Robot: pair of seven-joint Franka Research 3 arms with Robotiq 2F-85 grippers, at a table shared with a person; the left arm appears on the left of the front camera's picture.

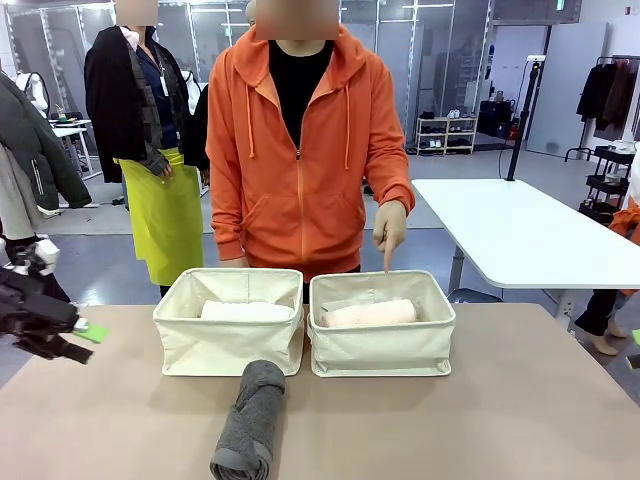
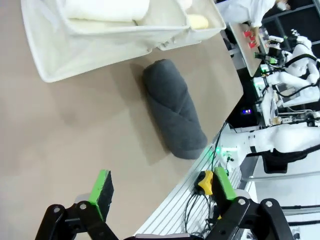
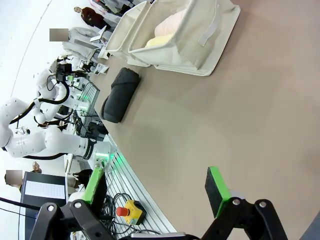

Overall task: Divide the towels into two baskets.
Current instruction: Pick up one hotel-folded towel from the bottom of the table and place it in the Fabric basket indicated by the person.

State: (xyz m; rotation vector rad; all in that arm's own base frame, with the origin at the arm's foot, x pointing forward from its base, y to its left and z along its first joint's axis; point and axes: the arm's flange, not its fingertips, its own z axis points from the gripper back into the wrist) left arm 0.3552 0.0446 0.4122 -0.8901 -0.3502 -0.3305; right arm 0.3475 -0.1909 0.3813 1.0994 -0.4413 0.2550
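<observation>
— Where is free room on the table (image 1: 520, 410)?
— The whole right part is bare, also the near left corner. The dark grey towel (image 1: 250, 420) lies in the middle, just before the two baskets (image 1: 228, 335).
— And above the baskets?
— The left one is free. Over the right basket (image 1: 382, 340) the person's hand (image 1: 390, 228) points down.

Light: bright, even, from overhead | Shadows: soft, short, beside the dark grey towel (image 1: 250, 420) | Glare: none on the matte table (image 1: 500, 410) | Focus: front sharp | Distortion: wrist views bowed at edges
</observation>
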